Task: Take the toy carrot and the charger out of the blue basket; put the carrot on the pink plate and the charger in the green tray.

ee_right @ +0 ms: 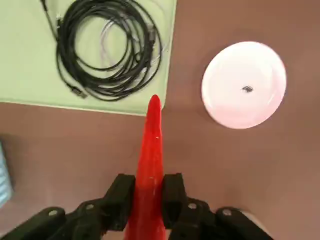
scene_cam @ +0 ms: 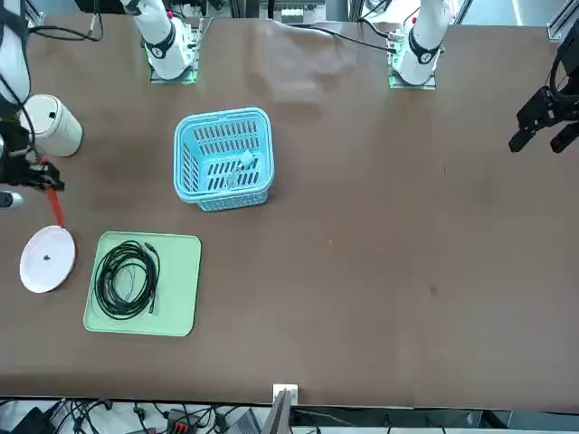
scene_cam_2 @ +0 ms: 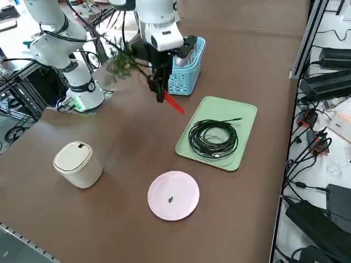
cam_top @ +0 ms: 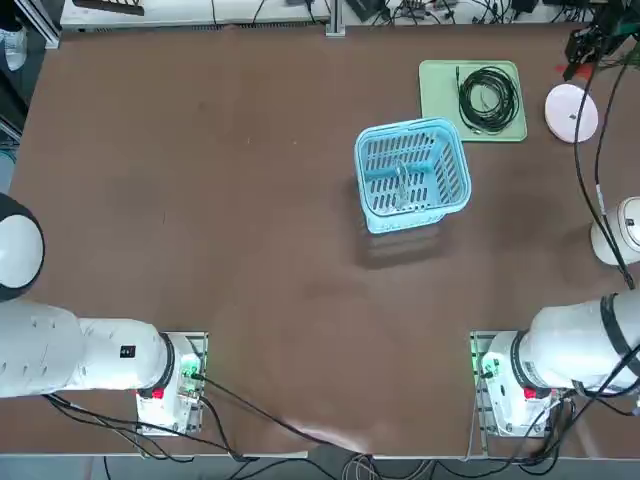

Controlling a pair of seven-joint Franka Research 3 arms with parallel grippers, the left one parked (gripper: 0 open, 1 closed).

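Note:
My right gripper is shut on the toy carrot, which points red tip down with its green tuft behind the fingers. It hangs in the air over bare table between the green tray and the pink plate, touching neither. From the front, the carrot shows just above the plate. The plate holds only a small dark speck. The blue basket stands by the tray; a pale shape, seemingly the charger, lies in it.
A black coiled cable fills much of the green tray. A white cylinder-shaped object stands near the table's right edge, short of the plate. Cables trail from the right arm's base.

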